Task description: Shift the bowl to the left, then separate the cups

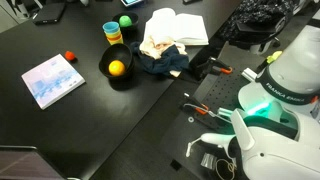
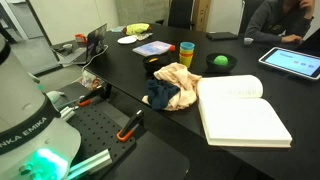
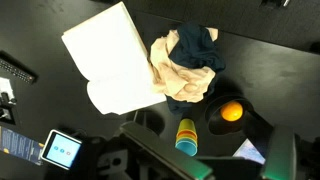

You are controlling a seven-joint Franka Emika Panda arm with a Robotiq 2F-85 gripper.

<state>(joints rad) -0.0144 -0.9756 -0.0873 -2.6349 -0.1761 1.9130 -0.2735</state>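
The black bowl [image 1: 108, 60] sits on the dark table and holds an orange ball [image 1: 117, 68]. In the wrist view the bowl [image 3: 214, 106] lies at lower right, with the cups [image 3: 187, 136] just to its left. They are nested in one stack showing orange, yellow and light blue bands. In an exterior view the cups [image 1: 113, 33] stand behind the bowl, and they also show beside a green ball [image 2: 219, 62] as the cups [image 2: 186, 53]. My gripper [image 3: 215, 168] hangs high above the table, open, with nothing between its fingers [image 3: 150, 150].
An open white book [image 1: 182, 27] and crumpled beige and navy cloths [image 1: 160, 52] lie right of the bowl. A blue notebook [image 1: 53, 80] and a small red object [image 1: 70, 57] lie to its left. Orange-handled tools [image 1: 205, 108] lie by the robot base.
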